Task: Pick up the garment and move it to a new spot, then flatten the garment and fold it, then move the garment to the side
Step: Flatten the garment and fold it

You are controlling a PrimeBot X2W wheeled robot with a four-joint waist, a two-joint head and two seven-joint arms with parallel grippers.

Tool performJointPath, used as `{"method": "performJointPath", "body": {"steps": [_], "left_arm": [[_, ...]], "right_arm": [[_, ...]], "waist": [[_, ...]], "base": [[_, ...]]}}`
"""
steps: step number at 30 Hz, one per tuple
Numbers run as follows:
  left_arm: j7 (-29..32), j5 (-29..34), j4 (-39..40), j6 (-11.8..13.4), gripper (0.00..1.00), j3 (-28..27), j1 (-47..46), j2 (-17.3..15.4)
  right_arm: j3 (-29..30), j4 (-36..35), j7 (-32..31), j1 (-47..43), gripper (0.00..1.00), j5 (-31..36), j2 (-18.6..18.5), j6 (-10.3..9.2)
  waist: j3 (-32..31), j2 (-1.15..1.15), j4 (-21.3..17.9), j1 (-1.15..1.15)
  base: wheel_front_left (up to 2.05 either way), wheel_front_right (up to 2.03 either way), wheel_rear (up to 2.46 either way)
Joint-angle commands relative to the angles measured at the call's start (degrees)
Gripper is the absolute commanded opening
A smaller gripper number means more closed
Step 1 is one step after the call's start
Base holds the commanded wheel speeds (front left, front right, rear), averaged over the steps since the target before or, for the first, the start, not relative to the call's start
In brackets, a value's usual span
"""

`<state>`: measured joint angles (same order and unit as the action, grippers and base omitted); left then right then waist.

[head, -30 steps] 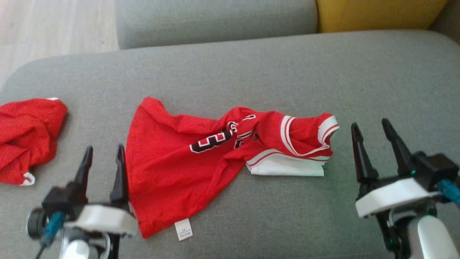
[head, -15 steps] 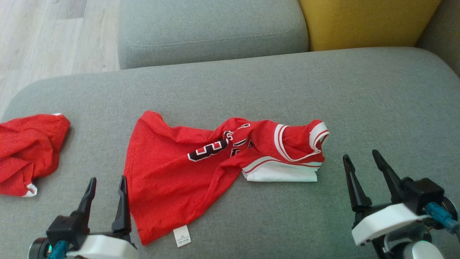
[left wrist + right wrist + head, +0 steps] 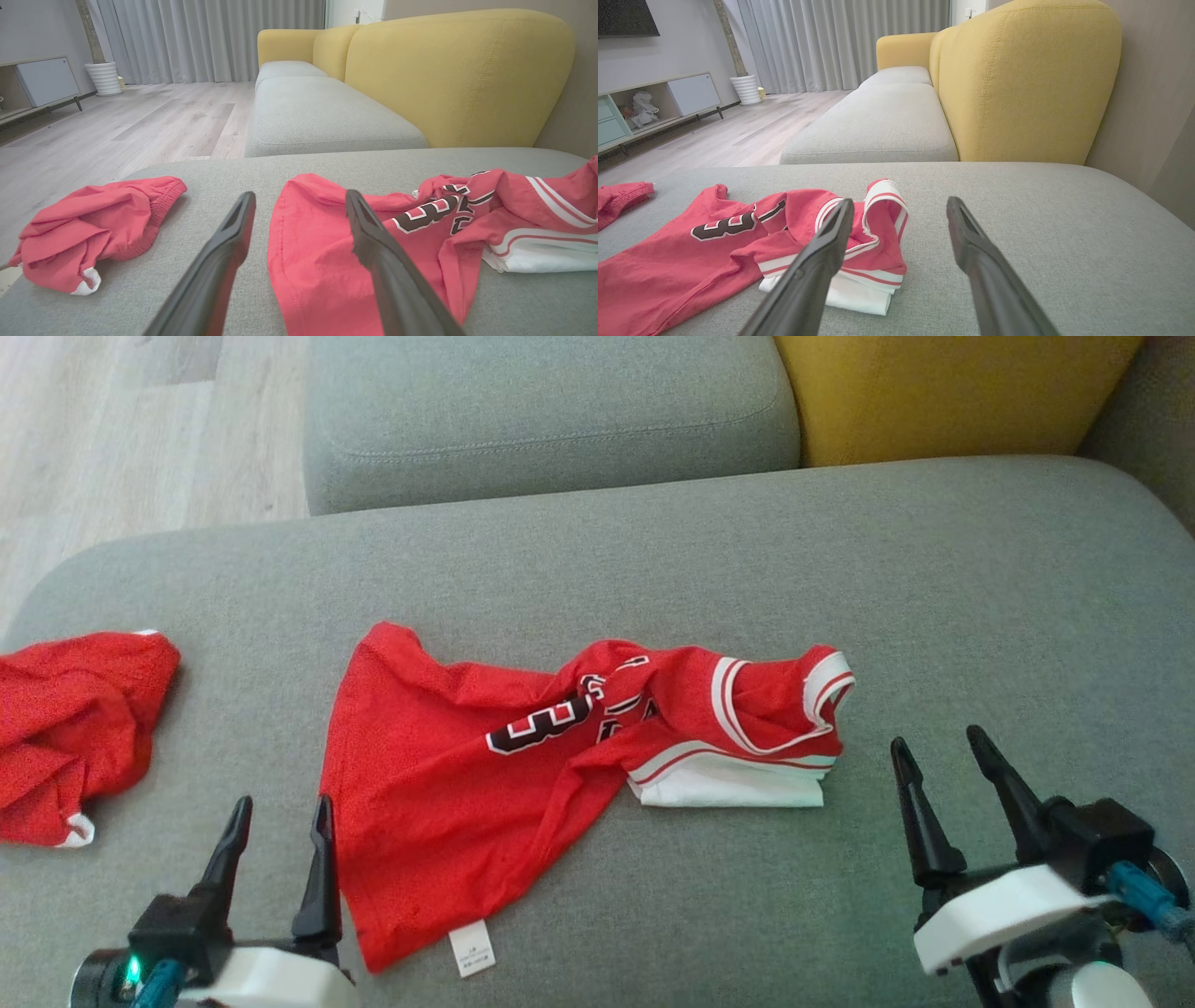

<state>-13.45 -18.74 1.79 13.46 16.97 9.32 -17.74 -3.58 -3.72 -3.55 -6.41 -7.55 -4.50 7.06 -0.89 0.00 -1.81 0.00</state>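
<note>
Jersey (image 3: pixel 485 775) lies crumpled on the couch (image 3: pixel 653 569); my left gripper (image 3: pixel 285 800) and right gripper (image 3: pixel 935 735) gape empty; I reckon flattening and folding lie ahead.

The left gripper (image 3: pixel 285 803) sits low at the lower left of the head view, its two long dark fingers spread apart, pointing up and empty. The right gripper (image 3: pixel 936 737) sits at the lower right, slightly higher, its fingers likewise parted, empty and leaning a little leftward.
</note>
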Motion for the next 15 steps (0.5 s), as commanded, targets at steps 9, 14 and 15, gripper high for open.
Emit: {"method": "performJointPath", "body": {"steps": [9, 14, 15], "left_arm": [[0.2, 0.6, 2.5, 0.7, 1.00, -1.5, -3.4, -1.0], [0.2, 1.0, 3.1, 0.8, 1.00, -1.2, -5.7, -0.7], [0.2, 1.1, 3.1, 0.8, 1.00, -1.2, -6.3, -0.6]], "right_arm": [[-2.2, -1.4, -0.3, 2.5, 1.00, 0.6, -1.0, 0.43], [-6.9, 0.0, -0.8, 4.5, 1.00, 0.8, -2.6, 0.43], [-8.0, 0.6, -0.8, 5.3, 1.00, 1.1, -3.2, 0.43]], "waist": [[0.7, 0.00, 0.7, 0.00], [3.5, 0.00, 2.0, 0.00], [4.2, 0.00, 2.2, 0.00]], "base": [[0.00, 0.00, 0.00], [0.00, 0.00, 0.00], [0.00, 0.00, 0.00]]}}
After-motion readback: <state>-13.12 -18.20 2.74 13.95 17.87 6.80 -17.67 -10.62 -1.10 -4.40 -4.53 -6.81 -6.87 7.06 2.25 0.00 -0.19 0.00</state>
